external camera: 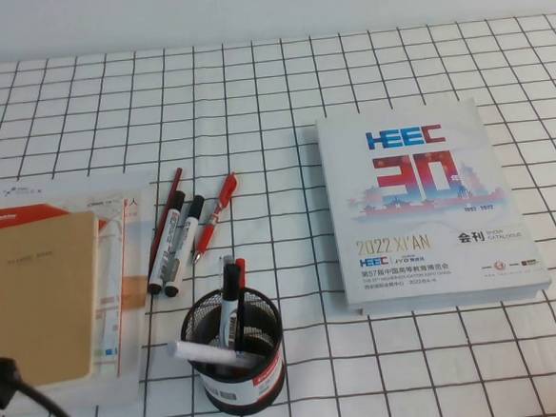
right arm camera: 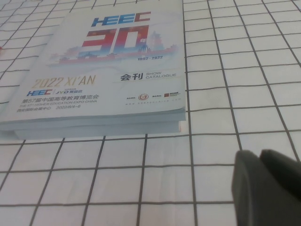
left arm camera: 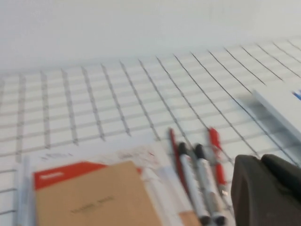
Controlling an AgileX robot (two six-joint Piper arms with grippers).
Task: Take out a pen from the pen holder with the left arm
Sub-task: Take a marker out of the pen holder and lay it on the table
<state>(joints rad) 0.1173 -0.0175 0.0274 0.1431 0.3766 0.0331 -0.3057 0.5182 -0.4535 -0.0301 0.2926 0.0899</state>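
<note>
A black mesh pen holder (external camera: 261,341) stands near the table's front edge, left of centre. In it are a black-capped marker (external camera: 230,293), a red pen (external camera: 240,271) and a white marker (external camera: 207,354) lying across the rim. In the left wrist view my left gripper (left arm camera: 262,159) is shut with nothing in it, above the table's left side, and the holder is out of that view. Only dark parts of the left arm (external camera: 4,382) show at the high view's bottom left corner. My right gripper (right arm camera: 260,154) is shut and empty over the bare cloth near the catalogue.
Several loose pens and markers (external camera: 178,239) lie on the cloth behind the holder, also seen as markers (left arm camera: 193,183) from the left wrist. A tan notebook (external camera: 38,297) on papers lies at the left. A large HEEC catalogue (external camera: 421,203) lies at the right.
</note>
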